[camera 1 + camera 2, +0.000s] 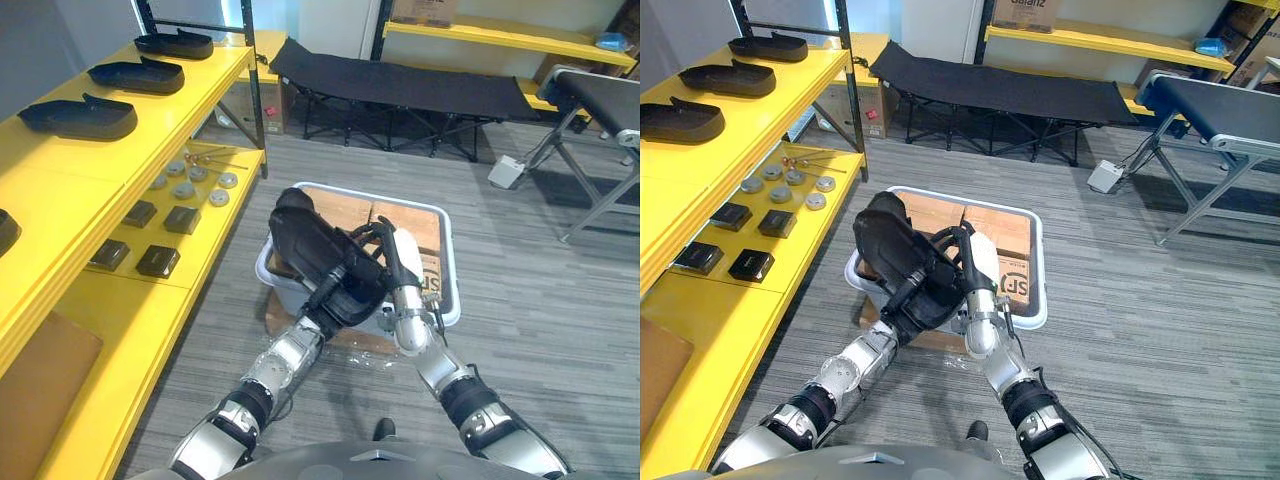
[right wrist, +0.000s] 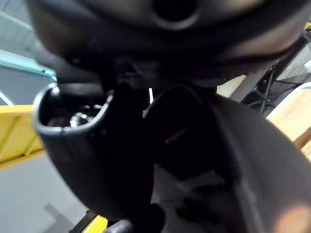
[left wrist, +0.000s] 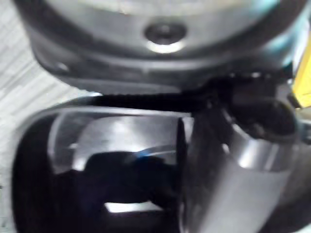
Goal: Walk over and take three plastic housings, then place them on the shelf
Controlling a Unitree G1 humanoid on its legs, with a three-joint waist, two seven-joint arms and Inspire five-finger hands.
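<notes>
We are seeing the black plastic housing (image 1: 300, 235) being held in the air over the near-left corner of the white bin (image 1: 452, 270), with the bin's cardboard boxes (image 1: 402, 216) showing beyond it. The right hand (image 1: 398, 258) is gripping the housing's near end, its fingers curling over the edge. The left hand (image 1: 348, 288) is coming in against the underside, and because the shell is hiding it, we cannot tell how it is closing. We are judging that both hands are sharing the piece because it is long and bulky. It is probably being kept high to clear the bin's wall before a turn toward the yellow shelf (image 1: 60, 190) on the left, where similar housings (image 1: 78, 118) are lying in a row on the top tier. The housing is looking like a smooth, glossy, dark shell, rounded at one end and hollow inside with a raised rim.
</notes>
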